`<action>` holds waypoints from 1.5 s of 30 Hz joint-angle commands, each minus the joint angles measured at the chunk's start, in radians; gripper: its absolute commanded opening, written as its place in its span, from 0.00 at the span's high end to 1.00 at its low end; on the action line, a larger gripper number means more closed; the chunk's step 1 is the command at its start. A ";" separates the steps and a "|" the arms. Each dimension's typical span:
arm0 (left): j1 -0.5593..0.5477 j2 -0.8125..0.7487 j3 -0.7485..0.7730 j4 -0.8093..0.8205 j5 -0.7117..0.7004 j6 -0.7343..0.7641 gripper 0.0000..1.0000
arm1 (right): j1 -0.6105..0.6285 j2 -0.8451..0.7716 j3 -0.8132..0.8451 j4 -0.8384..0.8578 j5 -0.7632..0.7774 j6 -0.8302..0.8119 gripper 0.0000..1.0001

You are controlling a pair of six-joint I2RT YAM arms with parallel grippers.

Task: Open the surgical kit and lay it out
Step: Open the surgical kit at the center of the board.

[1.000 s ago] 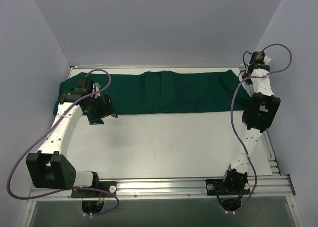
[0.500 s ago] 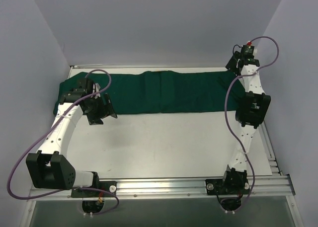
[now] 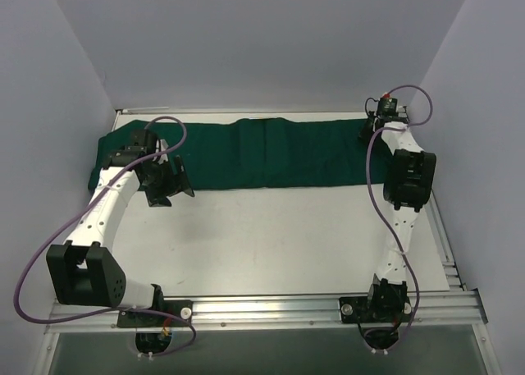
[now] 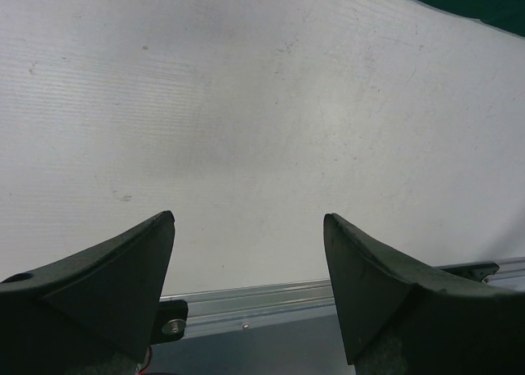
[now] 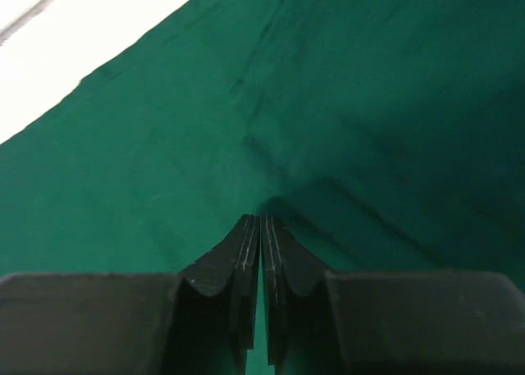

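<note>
Drape (image 3: 271,153) of dark green cloth is lying as a long strip along the far edge of the tabletop (image 3: 271,235), running from the far left corner toward the far right corner. I am seeing my right gripper (image 5: 260,221) hovering above the cloth near the strip's right end, its jaws closed with nothing between them. My left gripper (image 4: 248,219) is hovering over the white surface just beside the strip's near edge on the left, with its jaws spreading wide and holding nothing.
</note>
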 commanded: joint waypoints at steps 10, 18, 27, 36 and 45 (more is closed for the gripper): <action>0.009 0.042 0.062 0.030 0.021 0.015 0.18 | -0.031 -0.027 0.019 0.023 -0.076 0.004 0.85; 0.007 0.047 0.046 0.053 0.044 0.001 0.18 | -0.019 -0.090 -0.009 0.078 -0.088 -0.008 0.76; 0.009 0.051 0.045 0.050 0.053 0.004 0.18 | 0.006 -0.030 0.068 0.085 -0.096 0.000 0.73; 0.009 0.061 0.042 0.059 0.063 -0.003 0.18 | 0.012 -0.001 0.134 0.060 -0.064 -0.014 0.72; 0.010 0.065 0.045 0.061 0.061 -0.013 0.18 | 0.018 0.045 0.163 0.020 -0.016 -0.055 0.65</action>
